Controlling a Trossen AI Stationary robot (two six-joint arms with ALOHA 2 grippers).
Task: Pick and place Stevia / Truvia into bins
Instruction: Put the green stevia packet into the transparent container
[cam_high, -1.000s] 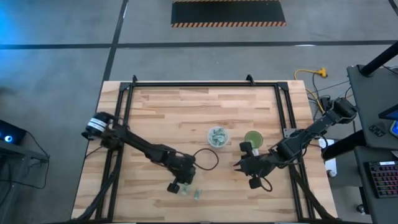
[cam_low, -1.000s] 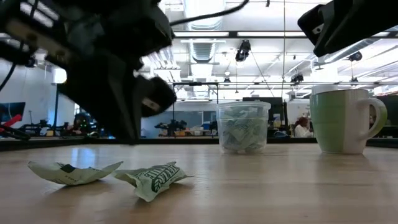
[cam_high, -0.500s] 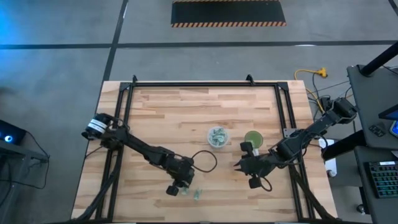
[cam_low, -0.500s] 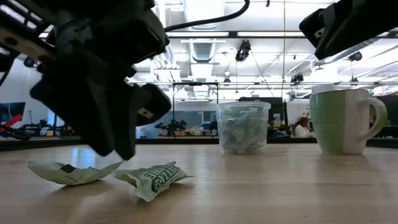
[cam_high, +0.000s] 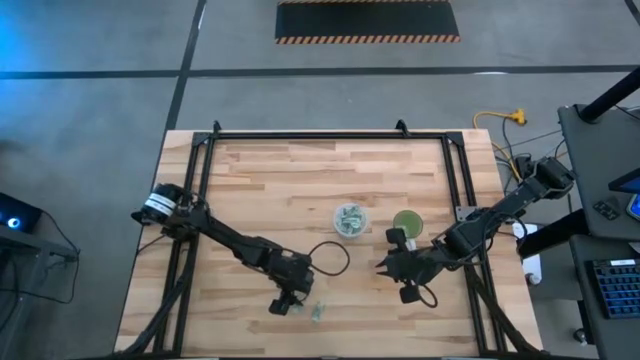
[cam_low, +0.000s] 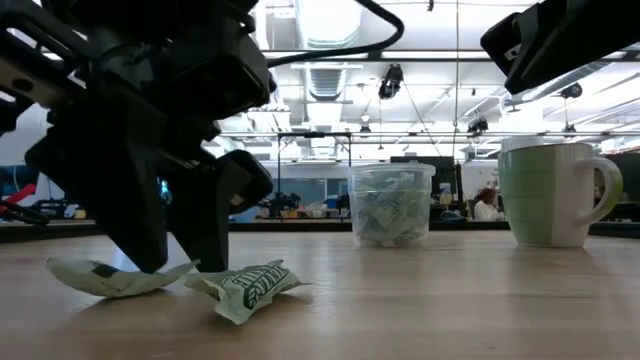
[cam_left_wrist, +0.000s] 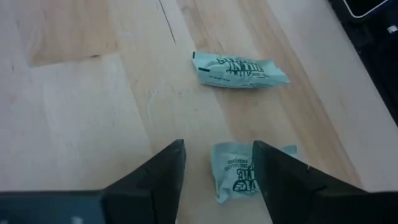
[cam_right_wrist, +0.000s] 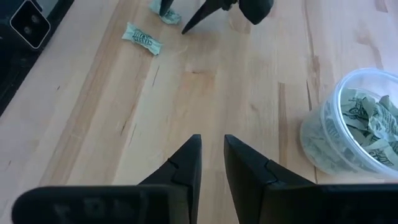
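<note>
Sachets were the business at hand: two loose ones lay on the tabletop, and the left tool (cam_left_wrist: 217, 171) stood low over the nearer sachet (cam_left_wrist: 239, 171), its fingers spread to either side of the paper and not yet touching it. The second sachet (cam_left_wrist: 239, 68) lay just beyond the fingertips, flat and apart from the first.

To do this step well, my judgement is that the tool should come straight down until the tips meet the wood, then draw together slowly so the thin packet buckles up between them instead of sliding away. The sachet sat closer to one finger than the other, so a small sideways correction before pressing in would help. It should be lifted clear before swinging toward the cups.

Both sachets were pale green and white paper with dark print, crumpled and slightly puffed rather than crisp; in the low view the left-hand one (cam_low: 115, 278) curled up at its edges. Such paper is light and probably slippery on the smooth, pale wooden planks of the tabletop (cam_high: 300, 190).

Farther off stood the clear cup (cam_low: 391, 205), round, translucent plastic, already holding a heap of sachets, and beside it the green cup (cam_low: 552, 195), opaque and glossy, with a handle on one side.

The right tool (cam_right_wrist: 211, 168) waited near the cups, above bare wood, its fingers nearly pressed together and holding nothing.
</note>
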